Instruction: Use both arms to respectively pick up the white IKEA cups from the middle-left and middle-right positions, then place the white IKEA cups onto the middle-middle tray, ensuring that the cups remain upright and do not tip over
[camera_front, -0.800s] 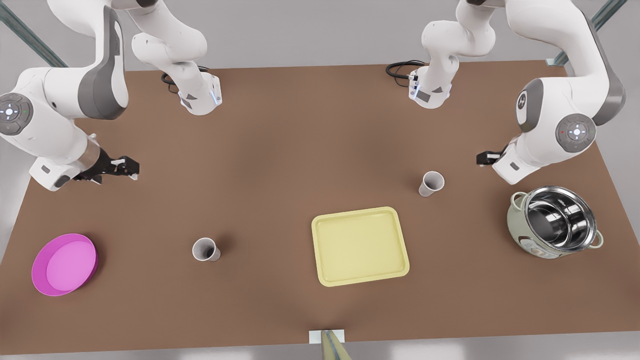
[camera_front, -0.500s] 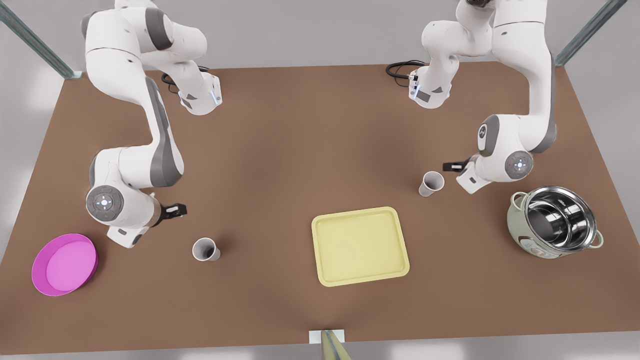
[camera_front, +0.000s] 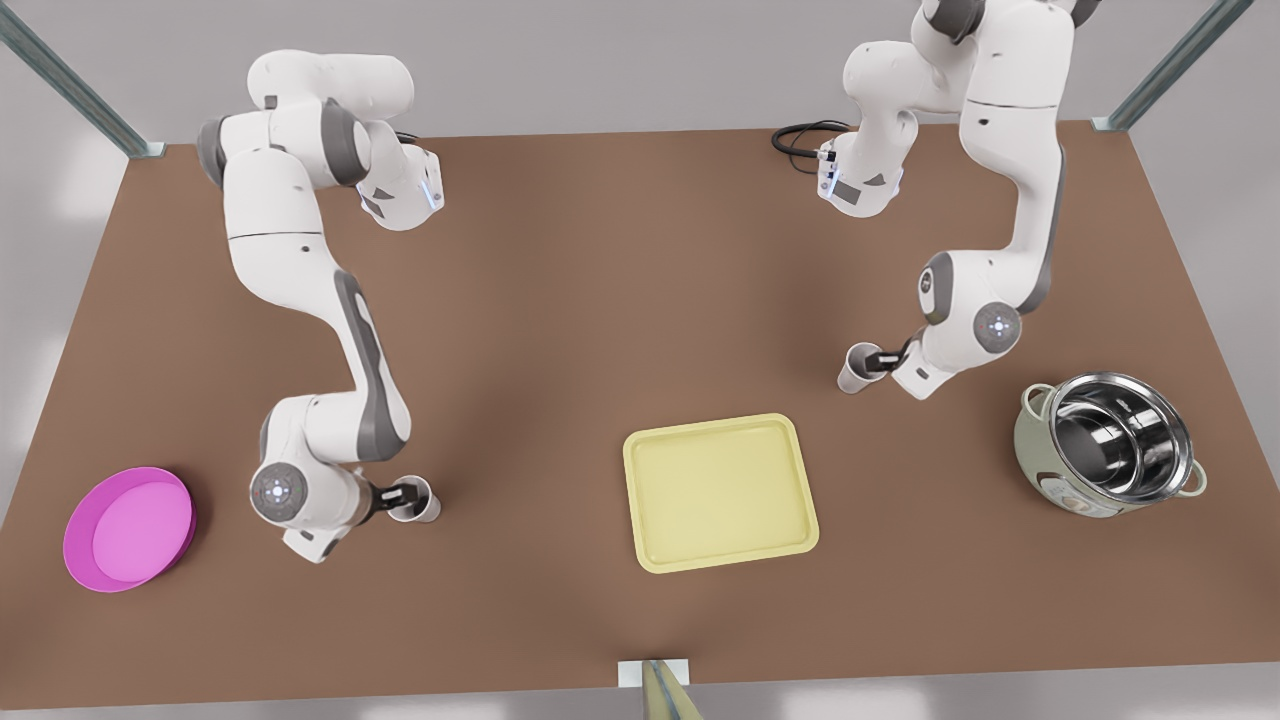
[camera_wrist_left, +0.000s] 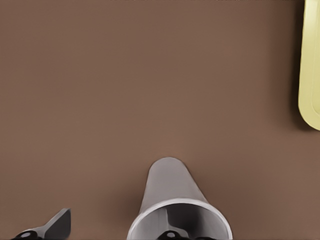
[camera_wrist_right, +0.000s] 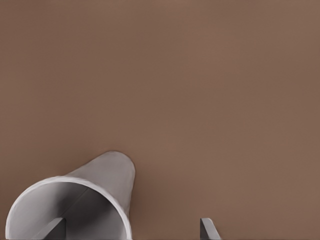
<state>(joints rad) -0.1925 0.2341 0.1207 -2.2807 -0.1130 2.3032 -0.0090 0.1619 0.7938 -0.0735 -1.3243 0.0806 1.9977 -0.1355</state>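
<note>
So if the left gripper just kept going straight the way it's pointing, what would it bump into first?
The left gripper is already at the white cup, one finger inside its rim and one outside, so it would push that cup first. Beyond it, toward the front view's right, the yellow tray probably comes next.

Two white jointed robot arms, one at the front view's left (camera_front: 300, 270) and one at its right (camera_front: 1010, 180), have rounded glossy segments with grey joint sections. Each wrist carries a round grey disc with small lit dots. Coiled black cables (camera_front: 800, 138) lie at the bases, and each small claw is black.
</note>
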